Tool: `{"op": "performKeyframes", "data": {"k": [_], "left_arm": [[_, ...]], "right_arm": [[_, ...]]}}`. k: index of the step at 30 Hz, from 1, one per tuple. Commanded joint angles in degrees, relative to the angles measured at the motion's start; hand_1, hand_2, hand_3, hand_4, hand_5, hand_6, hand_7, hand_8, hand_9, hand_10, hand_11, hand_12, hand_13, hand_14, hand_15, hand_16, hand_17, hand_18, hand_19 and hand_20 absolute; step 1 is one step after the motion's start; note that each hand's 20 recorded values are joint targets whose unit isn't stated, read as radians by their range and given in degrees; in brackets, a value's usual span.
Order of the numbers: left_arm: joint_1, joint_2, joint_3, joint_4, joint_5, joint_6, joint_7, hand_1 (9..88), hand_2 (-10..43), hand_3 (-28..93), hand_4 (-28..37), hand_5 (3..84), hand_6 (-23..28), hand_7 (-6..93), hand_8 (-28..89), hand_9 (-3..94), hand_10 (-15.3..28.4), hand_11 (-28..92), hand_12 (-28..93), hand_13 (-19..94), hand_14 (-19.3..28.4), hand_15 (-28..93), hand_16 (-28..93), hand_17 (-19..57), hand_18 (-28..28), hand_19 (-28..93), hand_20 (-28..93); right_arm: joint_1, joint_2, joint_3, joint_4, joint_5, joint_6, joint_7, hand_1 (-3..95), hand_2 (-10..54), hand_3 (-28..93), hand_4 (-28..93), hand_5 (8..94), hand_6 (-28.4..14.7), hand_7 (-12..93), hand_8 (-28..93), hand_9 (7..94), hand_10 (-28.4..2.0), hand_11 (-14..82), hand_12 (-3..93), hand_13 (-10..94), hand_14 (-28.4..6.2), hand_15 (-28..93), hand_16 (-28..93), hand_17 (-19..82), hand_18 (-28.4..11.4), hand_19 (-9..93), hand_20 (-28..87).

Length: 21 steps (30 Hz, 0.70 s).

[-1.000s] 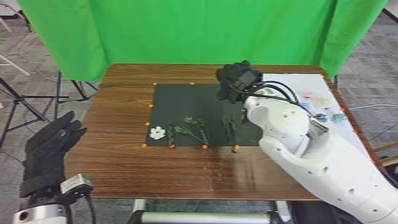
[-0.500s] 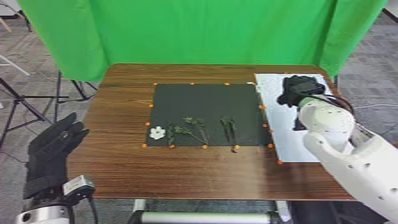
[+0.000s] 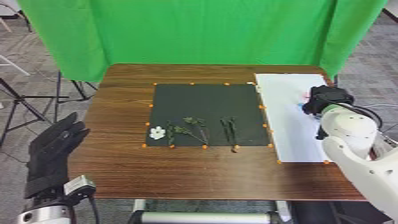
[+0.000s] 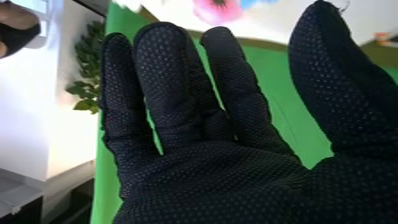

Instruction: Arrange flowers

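Note:
In the head view my right hand [image 3: 328, 99] is over the right edge of the white sheet [image 3: 293, 135], partly covering pink and bluish flowers [image 3: 306, 95]. In the right wrist view my right hand [image 4: 213, 175] is open, fingers straight and thumb apart, with a pink flower [image 4: 218, 10] beyond the fingertips. On the black sheet [image 3: 209, 97] lie a white flower [image 3: 157, 133], green sprigs [image 3: 193, 121] and thin dark stems [image 3: 229, 131] that reach its front edge. My left hand [image 3: 55, 145] is open beside the table's left edge, holding nothing.
The brown table [image 3: 195, 172] carries both sheets side by side, with small orange markers [image 3: 205, 147] along their borders. A green curtain [image 3: 213, 35] hangs behind its far edge. A dark tripod [image 3: 35, 110] stands on the floor at the left.
My right hand has moved from the black sheet's far right corner across the white sheet to its right edge, uncovering the black sheet. The left hand has barely moved.

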Motion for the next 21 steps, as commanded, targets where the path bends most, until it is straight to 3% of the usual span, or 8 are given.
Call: {"op": "performKeyframes", "data": {"k": [1, 14, 20, 21], "left_arm": [[0.1, -0.27, 0.1, 0.07, 0.29, -0.16, -0.01, 25.9, 5.9, 84, -19.0, 40.3, 10.6, 15.8, -11, 34.4, 19.9, 36, 6, 23, 26.6, 63, -17, -9.2, 21.0, 59, 2], [-0.3, -0.86, 0.41, 0.28, 0.64, -0.56, -0.19, 25.9, 6.0, 84, -19.1, 40.3, 10.6, 15.8, -11, 34.4, 20.0, 36, 6, 23, 26.6, 63, -17, -9.2, 21.0, 59, 2], [-0.6, -0.78, 0.63, 0.37, 0.63, -0.63, -0.24, 26.0, 6.0, 84, -19.1, 40.3, 10.6, 15.9, -11, 34.5, 20.0, 36, 6, 23, 26.6, 63, -17, -9.2, 21.1, 59, 2], [-0.7, -0.29, 0.79, 0.38, 0.12, -0.29, 0.08, 25.9, 6.0, 84, -19.1, 40.3, 10.6, 15.9, -11, 34.4, 19.9, 36, 6, 23, 26.6, 63, -17, -9.2, 21.1, 59, 2]], "right_arm": [[-1.9, 0.6, 0.8, 0.3, 0.9, -1.2, 1.7, 31.8, -4.5, 85, -25, 52.7, -10.5, 15, -9, 51.6, -22.0, 21.0, 17.8, 58, -12.8, 76, 13, 27, -22.4, 87, -3], [-0.4, 2.4, -0.6, 3.2, 2.5, -0.5, 4.5, 32.5, -5.0, 85, -25, 53.1, -10.5, 16, -9, 52.1, -21.7, 21.5, 17.7, 59, -12.4, 76, 14, 28, -22.4, 88, -3], [-0.4, 2.8, -1.7, 3.9, 2.6, 0.4, 4.9, 34.0, -5.4, 85, -25, 54.5, -10.1, 16, -9, 54.2, -21.0, 22.3, 17.8, 60, -12.0, 77, 14, 29, -22.4, 88, -3], [-0.4, 2.8, -2.0, 4.0, 2.5, 0.6, 4.9, 34.5, -5.6, 85, -25, 54.8, -10.0, 16, -9, 55.3, -20.5, 22.8, 17.9, 61, -11.8, 77, 14, 29, -22.4, 89, -3]]}}
